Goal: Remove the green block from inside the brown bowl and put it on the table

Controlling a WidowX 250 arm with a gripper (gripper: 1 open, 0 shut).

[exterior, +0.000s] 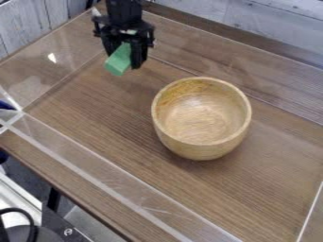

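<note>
Green block (120, 61) in its grip, a black robot pincer (123, 40) hangs over the wood-grain surface (94, 104), well apart from the round wooden bowl (202, 118) that the task calls for emptying. The block is tilted, one end pointing down toward the boards, and the pincer is clenched on its upper part; whether its lower end touches the wood cannot be told from this angle. The bowl sits upright with nothing inside. Release looks like the step at hand, and the tilt is the likeliest source of trouble: let go too high, the bar could land on an end, tip over or skid. Pressed down too hard while slanted, it could twist in the grip. Drifting farther toward the clear acrylic wall (44, 71) before letting go could knock block or pincer against it.
</note>
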